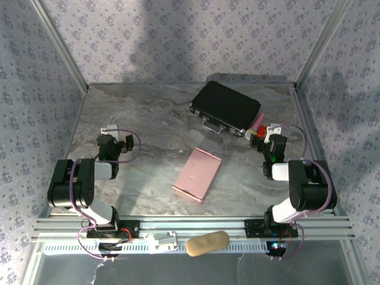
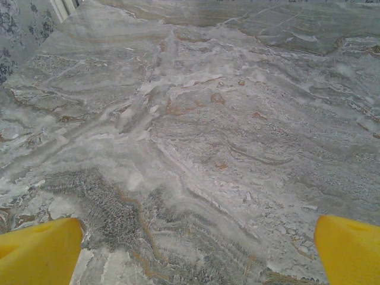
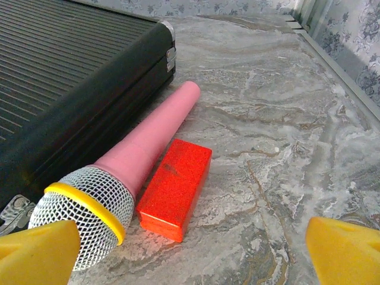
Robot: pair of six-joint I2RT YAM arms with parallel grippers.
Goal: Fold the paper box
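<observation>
From above, the box [image 1: 197,174] is a slim pink rectangle lying flat on the table [image 1: 148,119]. It sits out in the gap between the two sets of jaws, well apart from both and nearer the arm bases than either. The left gripper [image 1: 111,132] sits off to one side of it and the right gripper [image 1: 265,134] off to the other. From up here both are small and dark, and their spread is hard to read. Just beyond the right jaws is the black case [image 1: 225,107]. A pink mic [image 1: 259,123] lies between case and gripper, mostly in view. A tan lump [image 1: 208,243] rests on the front rail; I can't tell what it is.

Left wrist: two yellow pads [image 2: 38,252] are cut off at the bottom corners. The jaws are spread wide, with bare marble between and ahead of them.

Right wrist: the pads [image 3: 35,255] are again in the bottom corners, the jaws wide and gripping nothing. The mic's mesh head, yellow-ringed, sits right by the lower-left pad; whether it touches, I can't say. Its pink handle runs away from the jaws along the case. A red block [image 3: 175,187] lies just beside the handle, ahead of the jaws. The case runs out of frame, with a latch clipped at the lower-left edge.
</observation>
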